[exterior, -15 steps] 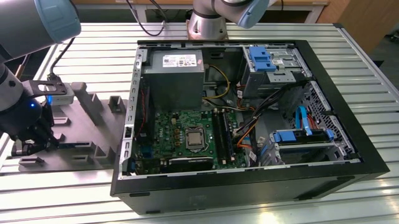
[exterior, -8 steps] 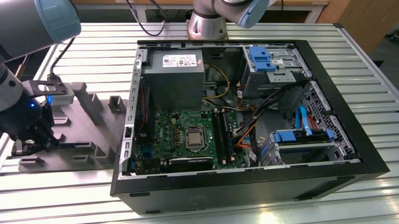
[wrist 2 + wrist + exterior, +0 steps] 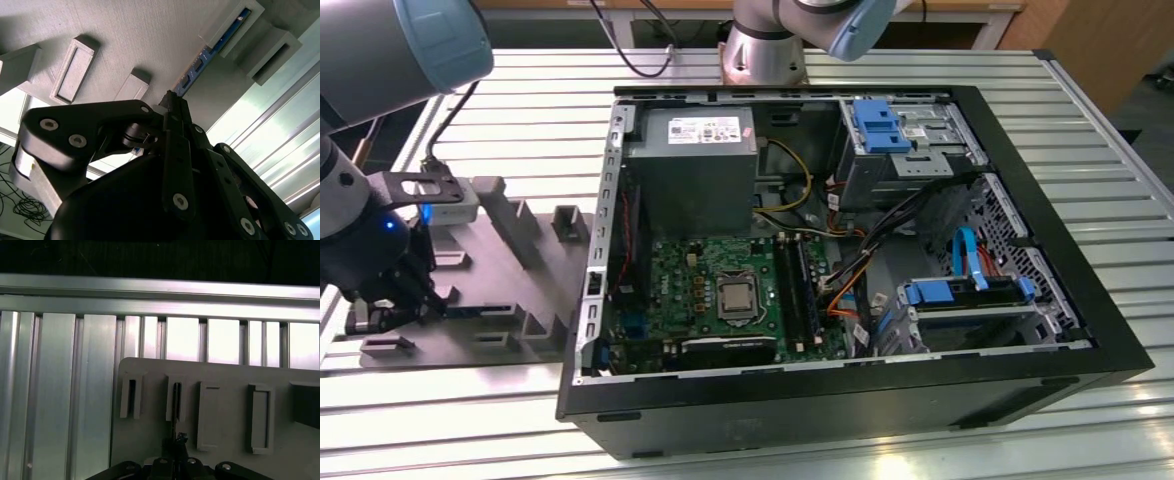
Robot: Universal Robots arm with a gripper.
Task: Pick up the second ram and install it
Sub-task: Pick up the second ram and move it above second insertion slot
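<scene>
- One arm works here. Its single gripper (image 3: 384,300) hangs over the one grey fixture plate (image 3: 507,260) at the exterior view's left, on the slatted aluminium table (image 3: 454,400).
- One open computer case (image 3: 854,390) lies beside the plate, apart from it. It holds one power supply (image 3: 691,150), one processor seated in its socket (image 3: 736,297), a bank of long black memory slots (image 3: 795,290) just beside the socket, and two blue drive brackets (image 3: 881,125).
- The second wrist view gives what the exterior view does not. The second ram (image 3: 197,67) lies as one dark strip seated in the fixture's slotted posts (image 3: 232,25), and the two black fingers (image 3: 176,150) come together at its near end, pinched shut on its thin edge as far as can be seen.
- The first wrist view shows the stick edge-on, a thin dark line (image 3: 175,405) standing in the second of five raised posts (image 3: 130,395), with the gripper (image 3: 175,440) directly against it.
- In both wrist views, the ram sits in the fixture, not in the case.
</scene>
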